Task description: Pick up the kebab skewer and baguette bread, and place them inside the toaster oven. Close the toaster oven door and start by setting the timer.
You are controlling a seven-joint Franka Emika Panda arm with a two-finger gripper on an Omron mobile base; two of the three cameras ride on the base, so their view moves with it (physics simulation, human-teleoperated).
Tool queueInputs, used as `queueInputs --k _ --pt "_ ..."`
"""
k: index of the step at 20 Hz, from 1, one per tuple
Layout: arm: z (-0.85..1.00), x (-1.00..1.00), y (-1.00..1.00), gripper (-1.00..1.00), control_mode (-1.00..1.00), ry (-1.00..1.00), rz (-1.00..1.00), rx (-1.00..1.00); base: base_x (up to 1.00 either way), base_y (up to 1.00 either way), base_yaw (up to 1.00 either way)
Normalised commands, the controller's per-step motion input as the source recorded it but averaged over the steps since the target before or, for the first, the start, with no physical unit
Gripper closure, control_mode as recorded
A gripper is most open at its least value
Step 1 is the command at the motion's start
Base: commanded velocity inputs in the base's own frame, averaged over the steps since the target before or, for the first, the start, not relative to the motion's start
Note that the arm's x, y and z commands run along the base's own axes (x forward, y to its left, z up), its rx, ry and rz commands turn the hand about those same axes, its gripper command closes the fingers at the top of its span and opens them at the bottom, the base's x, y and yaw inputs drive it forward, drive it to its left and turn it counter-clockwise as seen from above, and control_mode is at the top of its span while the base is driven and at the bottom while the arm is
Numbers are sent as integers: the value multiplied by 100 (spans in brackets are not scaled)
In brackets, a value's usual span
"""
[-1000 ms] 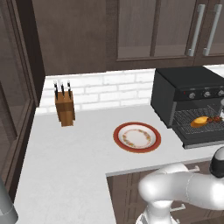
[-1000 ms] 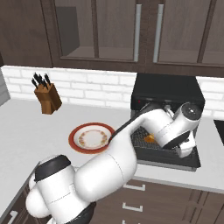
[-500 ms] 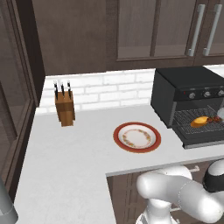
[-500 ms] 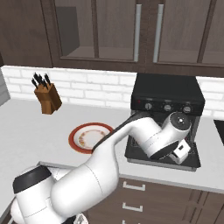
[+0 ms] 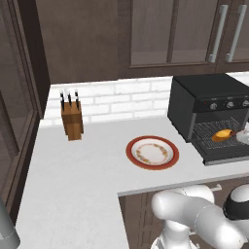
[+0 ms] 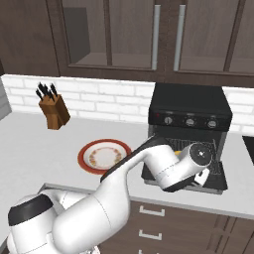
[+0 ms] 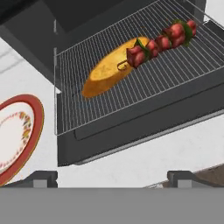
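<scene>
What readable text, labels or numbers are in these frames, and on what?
None readable.
Toaster oven: small markings by its knobs, too small and blurred to read.
Plate: floral rim pattern, no lettering.
Knife block: no label visible.
Baguette bread and kebab skewer on the wire rack: no markings.

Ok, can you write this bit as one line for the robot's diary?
kebab skewer and baguette bread: on toaster oven rack | plate: bare | gripper: open, holding nothing

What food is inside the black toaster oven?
On the black toaster oven's wire rack lie a golden baguette and a red-and-green kebab skewer; the skewer's end covers part of the bread.
</scene>
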Motion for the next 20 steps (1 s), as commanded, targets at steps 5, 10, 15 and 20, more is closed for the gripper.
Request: queueInputs --k 5,10,15,20 --pt "-6 4 -1 -100 -100 -1 12 -1 0 0 0" --pt "0 1 5 -100 -100 -4 1 -19 0 0 0" --pt "-2 0 22 -100 -100 -13 0 -32 0 0 0" --pt "-6 0 18 -100 -100 -16 0 -27 0 0 0"
